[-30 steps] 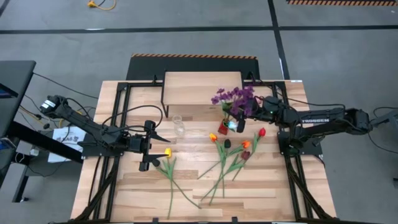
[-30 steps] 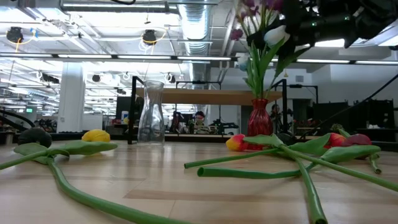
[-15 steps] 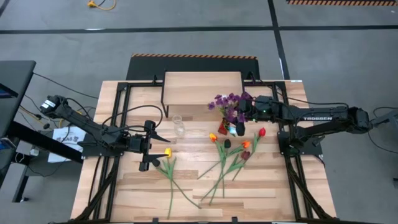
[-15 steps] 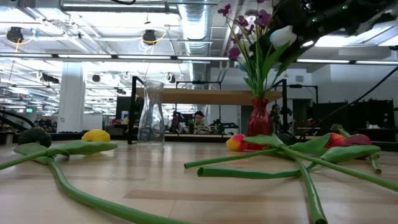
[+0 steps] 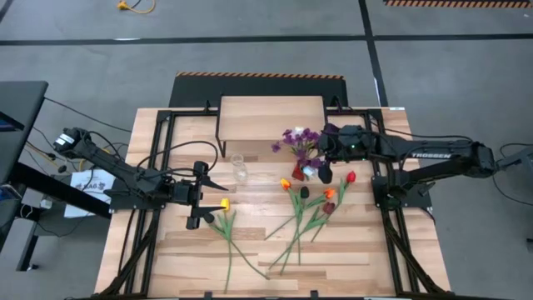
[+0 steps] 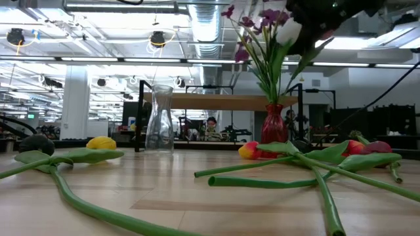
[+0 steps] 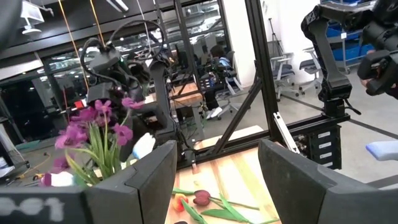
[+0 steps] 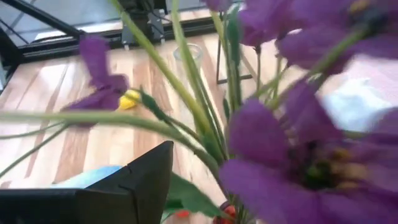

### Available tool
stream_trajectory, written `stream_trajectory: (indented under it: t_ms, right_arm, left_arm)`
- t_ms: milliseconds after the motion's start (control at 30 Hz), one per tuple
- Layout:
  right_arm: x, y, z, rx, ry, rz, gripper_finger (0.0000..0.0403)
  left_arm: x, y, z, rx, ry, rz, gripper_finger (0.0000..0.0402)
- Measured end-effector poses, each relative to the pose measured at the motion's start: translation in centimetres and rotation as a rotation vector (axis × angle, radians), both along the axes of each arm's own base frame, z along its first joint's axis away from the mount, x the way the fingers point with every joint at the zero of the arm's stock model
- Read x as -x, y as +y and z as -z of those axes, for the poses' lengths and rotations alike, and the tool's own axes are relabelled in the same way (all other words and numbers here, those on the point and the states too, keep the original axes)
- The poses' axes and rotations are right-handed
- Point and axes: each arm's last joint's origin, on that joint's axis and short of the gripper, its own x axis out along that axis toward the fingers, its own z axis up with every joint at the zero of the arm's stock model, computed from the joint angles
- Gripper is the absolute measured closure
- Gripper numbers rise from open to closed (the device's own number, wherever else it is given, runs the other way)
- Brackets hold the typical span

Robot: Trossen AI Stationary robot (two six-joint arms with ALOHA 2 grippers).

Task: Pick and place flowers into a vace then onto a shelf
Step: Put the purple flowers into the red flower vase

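A red vase (image 6: 274, 123) stands on the table and holds a purple blossom sprig (image 5: 298, 137) and a white tulip (image 6: 289, 31). My right gripper (image 5: 323, 162) hovers open beside the flower tops, slanting down from the table's right. In its wrist view one finger (image 8: 146, 177) shows and blossoms hide the other. Several loose flowers (image 5: 308, 208) lie flat on the table. My left gripper (image 5: 212, 202) waits open above a yellow tulip (image 5: 223, 202). The shelf (image 5: 271, 117) stands at the far edge. My right gripper stands close against the stems and the white tulip head (image 5: 310, 169). The blossoms hide its fingertips, so I cannot tell whether it touches them.
An empty clear glass vase (image 5: 239, 167) stands left of the red vase, in front of the shelf. Black frame rails (image 5: 158, 167) run along both sides of the table. Bare wood lies near the front edge (image 5: 333, 267).
My right gripper has turned and shifted slightly toward the table's front edge. The purple sprig and white tulip have swung toward the table's left and spread, while the red vase has stayed in place.
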Motion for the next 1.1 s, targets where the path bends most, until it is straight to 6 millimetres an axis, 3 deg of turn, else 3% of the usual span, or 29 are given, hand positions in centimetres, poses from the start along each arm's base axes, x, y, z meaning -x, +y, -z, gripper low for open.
stream_trajectory:
  t_ms: [733,1100]
  right_arm:
    - [1.5,0.3,-4.1,-0.041,0.179,0.004,0.0158]
    - [1.9,2.3,-7.6,-0.02,0.122,-0.099,0.0158]
  left_arm:
    - [0.0,0.0,0.0,0.008,0.003,0.001,0.0182]
    - [0.0,0.0,0.0,0.008,0.003,0.001,0.0182]
